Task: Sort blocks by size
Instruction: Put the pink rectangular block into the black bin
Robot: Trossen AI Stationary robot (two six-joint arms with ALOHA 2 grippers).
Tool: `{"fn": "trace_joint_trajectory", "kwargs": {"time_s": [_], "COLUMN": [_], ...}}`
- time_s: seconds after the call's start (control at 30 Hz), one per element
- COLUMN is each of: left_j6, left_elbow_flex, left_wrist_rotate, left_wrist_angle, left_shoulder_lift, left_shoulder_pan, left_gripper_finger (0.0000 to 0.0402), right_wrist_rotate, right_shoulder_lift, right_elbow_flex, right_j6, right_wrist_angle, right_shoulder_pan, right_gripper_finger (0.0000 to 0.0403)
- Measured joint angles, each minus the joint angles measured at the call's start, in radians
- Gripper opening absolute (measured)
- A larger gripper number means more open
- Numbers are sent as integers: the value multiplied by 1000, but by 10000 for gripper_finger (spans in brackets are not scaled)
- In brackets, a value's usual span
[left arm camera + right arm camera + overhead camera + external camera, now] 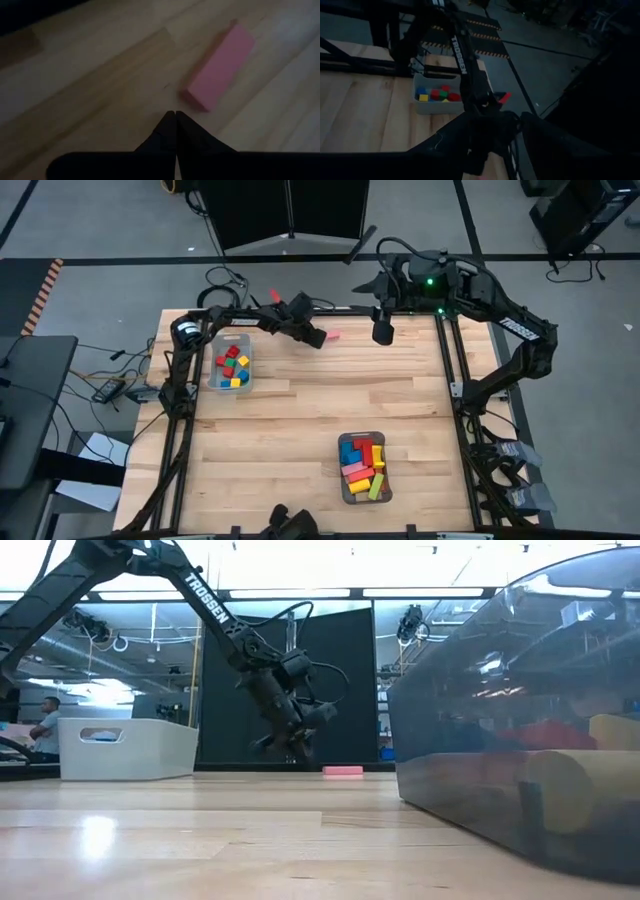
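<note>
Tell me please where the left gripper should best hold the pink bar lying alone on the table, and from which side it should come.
Probably from straight above, the pink bar lies flat on the table with nothing touching it. Close the left gripper across the narrow width at mid-length, one finger on each long side; its fingers are now together and must open first.

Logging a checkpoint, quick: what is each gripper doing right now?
Left gripper: shut, holding nothing, just short of the pink bar on the table.
Right gripper: hanging above the table's far edge; cannot tell.
</note>
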Motion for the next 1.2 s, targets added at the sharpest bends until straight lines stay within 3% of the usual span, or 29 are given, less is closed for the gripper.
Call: {"fn": "trace_joint_trajectory", "kwargs": {"time_s": [0.13,0.23,0.5,0.67,1.1,1.2], "left_j6": [-7,-4,129,218,233,299], "left_elbow_flex": [24,76,386,515,781,824], "left_wrist_rotate": [-125,-149,-133,-115,-21,22], "left_wrist_angle": [-68,-99,-452,-646,-785,-797], "left_shoulder_lift": [2,25,179,226,381,403], "left_shoulder_pan": [-3,5,4,4,-19,-20], "left_gripper_finger": [2,1,1,1,1,1], "right_wrist_rotate": [24,25,25,25,25,25], "right_shoulder_lift": [3,4,4,4,4,4], "right_elbow_flex": [0,0,0,0,0,0], "right_j6": [2,2,27,23,23,23], "right_wrist_angle": [-20,-20,-19,-20,2,16], "right_shoulder_pan": [0,1,15,28,41,51], "right_gripper_finger": [187,187,187,187,187,187]}}
